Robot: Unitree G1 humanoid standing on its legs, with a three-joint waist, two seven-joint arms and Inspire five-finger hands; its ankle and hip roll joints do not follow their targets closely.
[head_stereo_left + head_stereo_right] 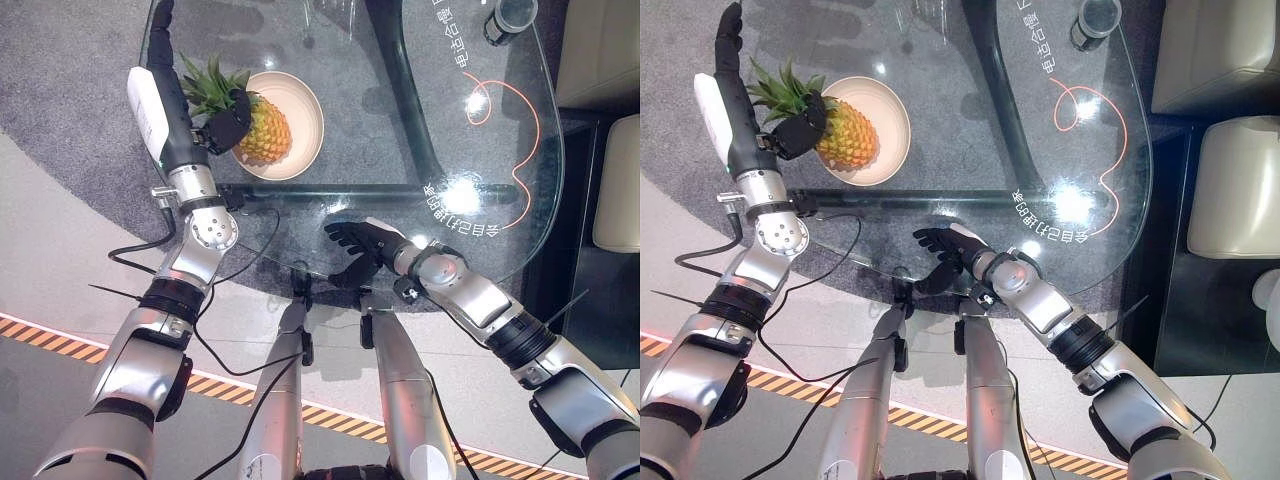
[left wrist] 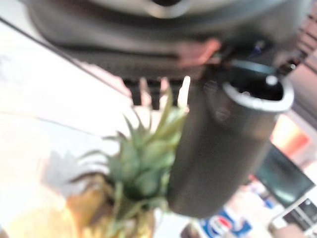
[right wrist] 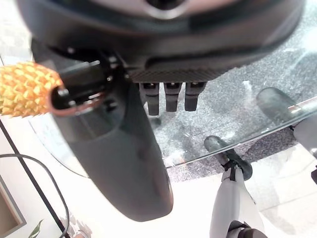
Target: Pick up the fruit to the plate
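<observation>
A pineapple (image 1: 265, 130) lies on its side on a round beige plate (image 1: 305, 100) at the far left of the glass table, its green crown (image 1: 207, 85) reaching past the plate's rim. My left hand (image 1: 228, 122) is open beside it, thumb over where crown meets body; the left wrist view has the crown (image 2: 146, 163) right beside my thumb (image 2: 218, 148). Over the table's near edge my right hand (image 1: 357, 247) hovers open with fingers spread and nothing in it, well apart from the plate. The right wrist view catches the pineapple (image 3: 25, 89) in the distance.
A dark cup (image 1: 510, 18) stands at the far right of the glass table (image 1: 400, 210), which bears an orange curved line (image 1: 520, 130) and print. White seats (image 1: 1240, 190) flank the table on the right. Grey carpet shows under the glass.
</observation>
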